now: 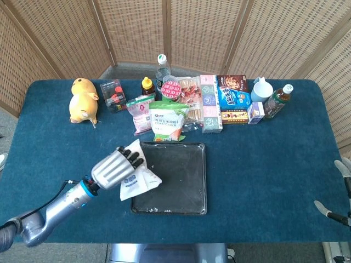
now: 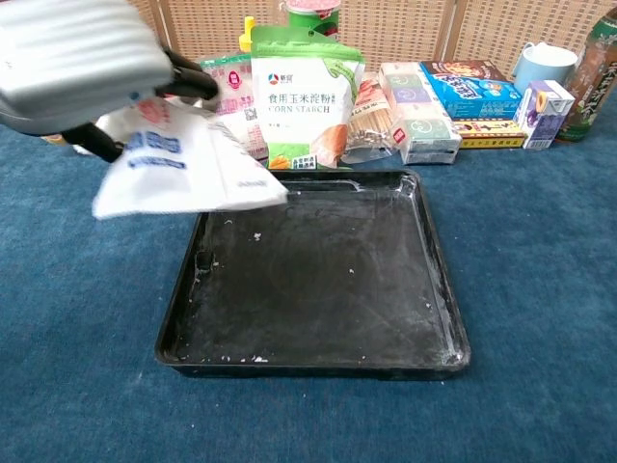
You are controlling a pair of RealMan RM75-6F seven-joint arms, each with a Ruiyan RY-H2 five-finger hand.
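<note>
White plastic bag (image 1: 140,182) with blue print is gripped by the left hand (image 1: 114,168), fingers curled over its top edge, so it hangs tilted with the lower corner over the left rim of the black tray (image 1: 181,204); in the chest view the bag (image 2: 183,169) is clear of the tray floor (image 2: 318,289) and sits at about 10 o'clock from the tray's middle. Bag is held from above, probably so its bulk droops down over the tray. Print on the bag is too tilted and blurred to read here. Tray floor shows white powdery streaks, and it lies flat on the blue tablecloth (image 1: 263,164) near the front edge, within reach of both arms. Right hand (image 1: 343,186) only peeks in at 4 o'clock at the frame edge, fingers apart, holding nothing. Groceries line up along the far side at 12 o'clock, labels facing the robot: a green-and-white pouch (image 2: 301,101) reads "CORN STARCH" with Chinese characters above, standing upright just beyond the tray's far rim; a pink packet (image 2: 231,111) just left of it; a blue biscuit box (image 1: 233,98); a bottle with white cap (image 1: 278,99) at the right end; a pale mug (image 1: 261,89). Yellow plush toy (image 1: 83,101) lies at 10 o'clock, well apart from the tray.
</note>
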